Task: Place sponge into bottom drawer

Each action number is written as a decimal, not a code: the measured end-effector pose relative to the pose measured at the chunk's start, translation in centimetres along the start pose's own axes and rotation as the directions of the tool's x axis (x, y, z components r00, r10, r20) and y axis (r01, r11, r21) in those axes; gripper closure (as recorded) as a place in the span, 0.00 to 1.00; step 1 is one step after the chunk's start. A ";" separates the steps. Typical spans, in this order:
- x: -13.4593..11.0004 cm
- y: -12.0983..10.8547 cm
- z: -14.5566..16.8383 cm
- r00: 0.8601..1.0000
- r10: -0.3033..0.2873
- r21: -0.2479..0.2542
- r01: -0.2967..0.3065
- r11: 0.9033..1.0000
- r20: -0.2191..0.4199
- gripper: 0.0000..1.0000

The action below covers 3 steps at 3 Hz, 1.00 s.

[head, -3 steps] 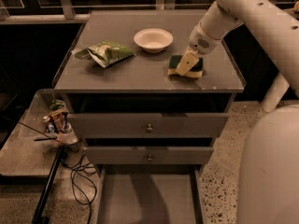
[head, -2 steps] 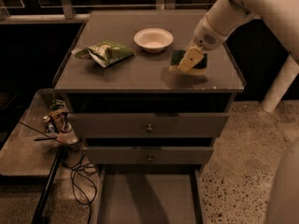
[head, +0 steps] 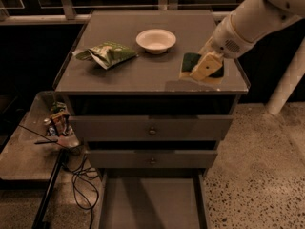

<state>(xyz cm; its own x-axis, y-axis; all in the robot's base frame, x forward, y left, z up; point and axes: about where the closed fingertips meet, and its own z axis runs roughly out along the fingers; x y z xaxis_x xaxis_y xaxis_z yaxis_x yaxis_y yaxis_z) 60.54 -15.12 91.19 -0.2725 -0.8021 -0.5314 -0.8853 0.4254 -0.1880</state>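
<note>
The sponge, dark green face over pale yellow foam, is at the right front of the cabinet top. It seems lifted slightly, with a shadow under it. My gripper comes down from the upper right on a white arm and is shut on the sponge; one beige finger lies across its face. The bottom drawer is pulled open at the bottom of the camera view, with a bare flat grey floor.
A white bowl and a green-and-white snack bag sit on the cabinet top. Two shut drawers with knobs are above the open one. A low side table with clutter and cables is at the left. A white post stands at the right.
The gripper has closed on the sponge and raised it a little off the top; the arm has shifted slightly right and up.
</note>
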 end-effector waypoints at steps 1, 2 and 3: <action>1.6 3.7 -0.6 0.997 -0.006 0.008 0.006 1.000 0.076 1.00; 4.8 7.4 2.9 0.995 0.024 0.046 -0.029 0.999 0.092 1.00; 4.4 7.4 2.7 0.995 0.010 0.043 -0.015 0.999 0.095 1.00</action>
<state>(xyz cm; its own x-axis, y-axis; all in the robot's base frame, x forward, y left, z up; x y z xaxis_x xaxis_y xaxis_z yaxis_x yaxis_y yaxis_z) 53.81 -14.31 85.21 -0.2448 -0.7541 -0.6094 -0.8643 0.4545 -0.2153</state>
